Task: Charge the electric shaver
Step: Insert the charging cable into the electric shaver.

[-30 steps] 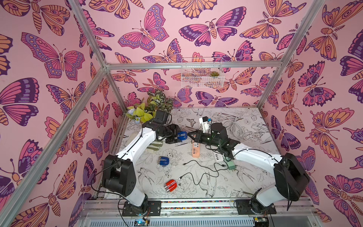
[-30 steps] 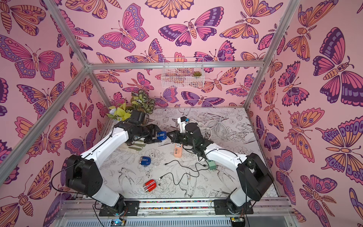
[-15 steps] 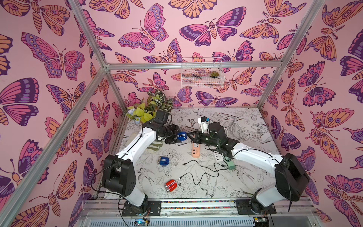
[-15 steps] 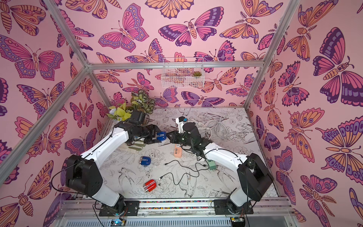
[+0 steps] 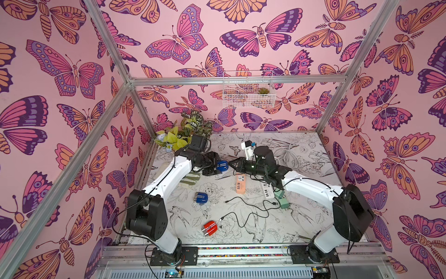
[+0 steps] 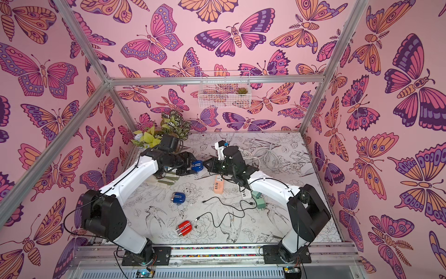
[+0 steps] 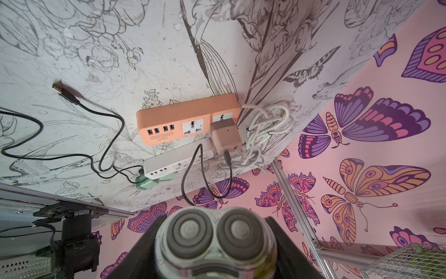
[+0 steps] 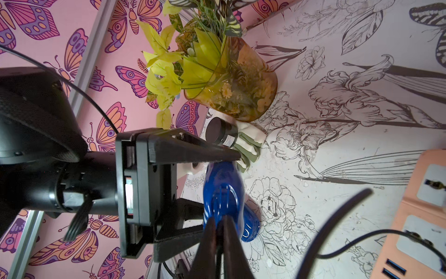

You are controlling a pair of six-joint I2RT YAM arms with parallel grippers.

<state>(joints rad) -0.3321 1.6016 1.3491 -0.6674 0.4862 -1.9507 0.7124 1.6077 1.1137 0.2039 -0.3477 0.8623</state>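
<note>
While the left tool (image 5: 215,167) clamps the blue shaver (image 5: 222,165) by its sides and holds it clear above the desk (image 5: 299,227) towards the back, the right tool (image 5: 232,163) sits nose to nose with it. Its fingers are pinched almost together on a black cable (image 8: 337,212), right at the shaver's lower end. Whether the plug is actually seated, I cannot tell. From the left wrist, the twin round cutting heads face the camera, snug between the two black fingers. Beyond them the cable leaves a pink adapter (image 7: 225,135) plugged into the orange power strip (image 7: 183,120), which lies flat just beside a white power strip (image 7: 178,166). Nearer the front, a second blue shaver (image 5: 200,197) and a red shaver (image 5: 210,227) lie on the desk, well apart from both tools.
</note>
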